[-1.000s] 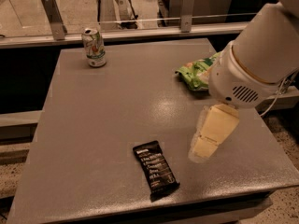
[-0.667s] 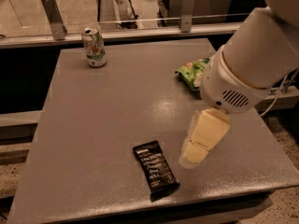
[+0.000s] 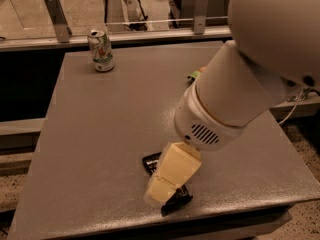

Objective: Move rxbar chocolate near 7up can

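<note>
The gripper hovers over the bar by the table's near edge, its hold I can't tell; a skewed pinch might shove it off.

With the claw over the rxbar chocolate, open tabletop apparently reaches the 7up can.
</note>
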Tool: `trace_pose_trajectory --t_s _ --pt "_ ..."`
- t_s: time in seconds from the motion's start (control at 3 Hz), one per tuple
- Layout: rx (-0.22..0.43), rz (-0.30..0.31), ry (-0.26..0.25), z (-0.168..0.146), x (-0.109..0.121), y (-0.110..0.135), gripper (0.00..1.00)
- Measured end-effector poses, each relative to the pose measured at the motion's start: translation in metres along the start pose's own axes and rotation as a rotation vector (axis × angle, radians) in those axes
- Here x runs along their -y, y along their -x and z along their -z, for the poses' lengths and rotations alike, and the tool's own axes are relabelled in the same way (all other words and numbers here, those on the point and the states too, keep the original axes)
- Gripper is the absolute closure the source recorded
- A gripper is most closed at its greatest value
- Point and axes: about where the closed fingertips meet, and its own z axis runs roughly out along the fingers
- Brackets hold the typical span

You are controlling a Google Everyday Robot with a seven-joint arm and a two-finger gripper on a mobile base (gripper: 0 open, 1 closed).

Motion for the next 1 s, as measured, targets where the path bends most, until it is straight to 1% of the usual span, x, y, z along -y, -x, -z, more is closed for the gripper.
trace_pose_trajectory --t_s 0.33,0.67,1.0 --pt "-0.004 -0.033 0.009 -0.031 -0.022 0.012 0.00" --pt "-0.047 -0.073 -0.013 -0.056 -0.022 0.000 0.00" --pt "-0.086 -0.085 -0.049 -0.068 -0.014 -0.018 0.00"
